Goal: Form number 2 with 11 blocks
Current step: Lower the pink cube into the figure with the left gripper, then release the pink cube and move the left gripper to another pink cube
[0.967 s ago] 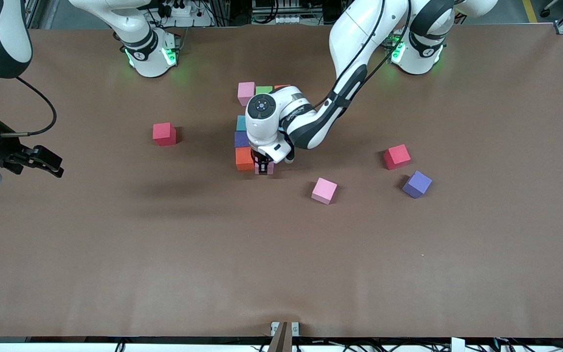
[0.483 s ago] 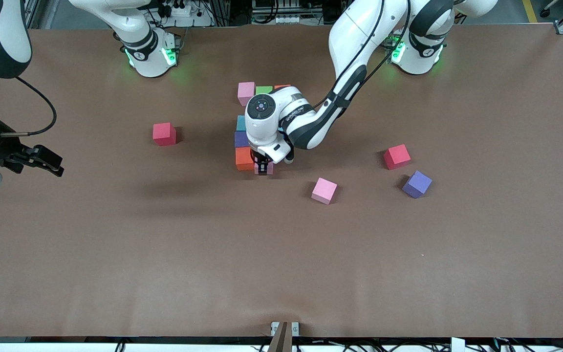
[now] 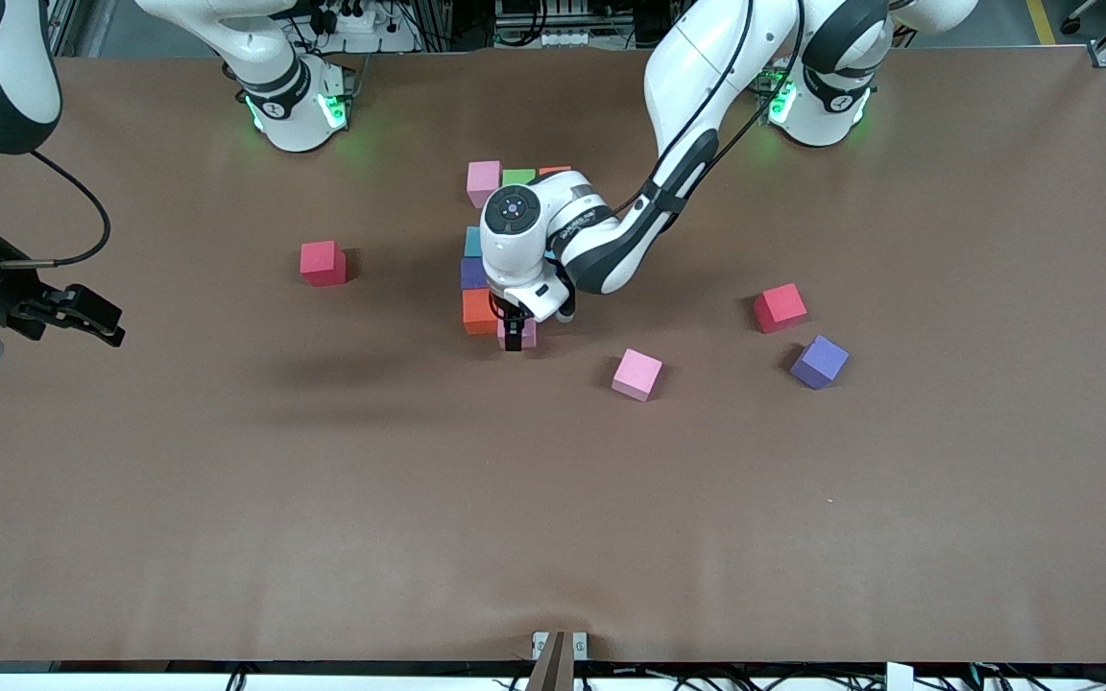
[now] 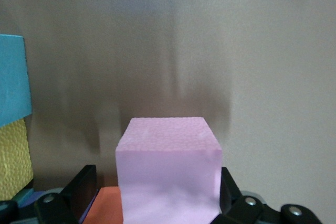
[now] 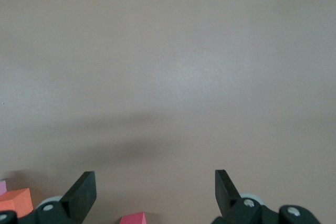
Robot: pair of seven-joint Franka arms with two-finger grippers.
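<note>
The left hand point(image 3: 513, 336) stands low over a pink cube point(image 3: 524, 333) at the near end of the part-built number 2 point(image 3: 482, 274) in the middle of the counter point(image 3: 553, 499). Its fingers point(image 4: 79, 192) are spread apart on either side of the cube, which sits on the counter just beside an orange cube point(image 3: 479, 312).

Of the figure, seven cubes can be counted in the front view: a pink one point(image 3: 483, 181), a green one point(image 3: 517, 177) and a sliver of orange point(image 3: 553, 171) in the row nearest the robots' bases, then a column of teal point(image 3: 472, 241), purple point(image 3: 472, 274) and orange, and the pink cube at the hand. The arm hides the rest.

Four cubes lie loose: one pink point(image 3: 637, 373), one purple point(image 3: 819, 361) and one red point(image 3: 780, 307) toward the left arm's end, well apart from the figure, and one red point(image 3: 323, 262) toward the right arm's end.

The right hand point(image 3: 83, 315) waits in the air over the edge at the right arm's end, its fingers point(image 5: 79, 192) wide apart and holding nothing. The whole stretch of counter nearer the front camera lies open.
</note>
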